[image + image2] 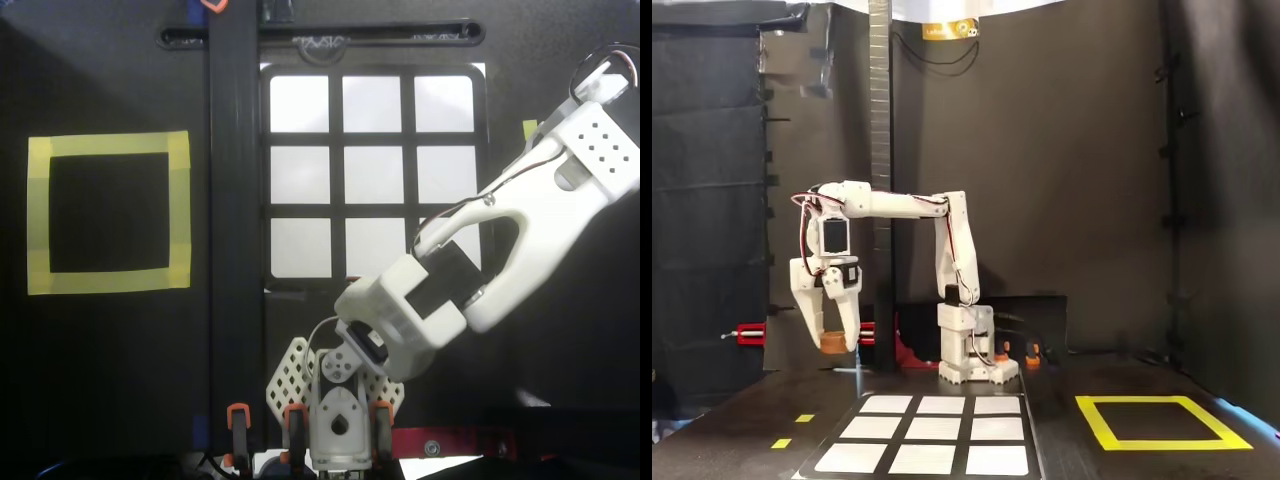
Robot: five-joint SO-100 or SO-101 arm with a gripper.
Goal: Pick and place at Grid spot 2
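Grid spot 2 [372, 103] is the middle white cell of the grid's top row in the overhead view and the middle cell of the nearest row in the fixed view [926, 459]. It is bare. In the fixed view my gripper [832, 338] hangs point-down to the left of the grid, shut on a small brown block [833, 343] held a little above the table. In the overhead view the white arm [560, 180] reaches past the grid's right edge. Its fingertips and the block are hidden under the wrist there.
The black-framed grid [336, 175] lies in front of the robot base [335, 420]. A yellow tape square [180, 210] sits left of a black upright bar [235, 200] in the overhead view and shows right in the fixed view [1095, 420]. Small yellow tape marks [804, 417] lie under the gripper's side.
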